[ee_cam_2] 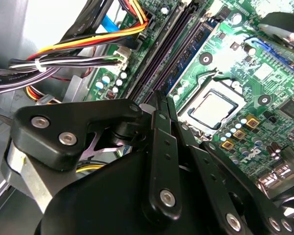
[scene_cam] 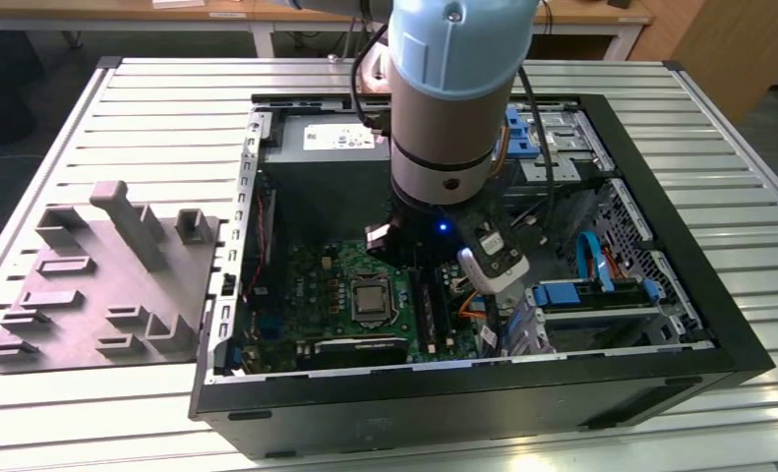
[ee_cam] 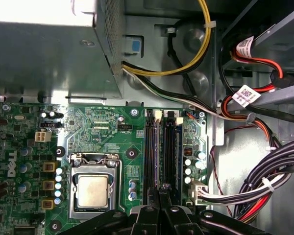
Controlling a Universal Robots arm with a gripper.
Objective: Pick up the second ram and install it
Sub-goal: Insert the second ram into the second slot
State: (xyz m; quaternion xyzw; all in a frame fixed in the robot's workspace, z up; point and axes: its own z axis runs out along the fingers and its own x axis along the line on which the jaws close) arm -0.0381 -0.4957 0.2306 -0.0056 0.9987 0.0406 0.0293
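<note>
claw [ee_cam_2: 160, 98] fingers together, tips by the ram [ee_cam_2: 188, 61], which stands in its slot at three o'clock of the cpu socket [scene_cam: 369, 295] in the exterior view. looks light, stiff, fragile: i'd grip its flat sides mid-length.

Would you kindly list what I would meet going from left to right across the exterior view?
Grey moulded fixture on the table → processor socket on the green board → robot arm → blue drive bracket.
</note>
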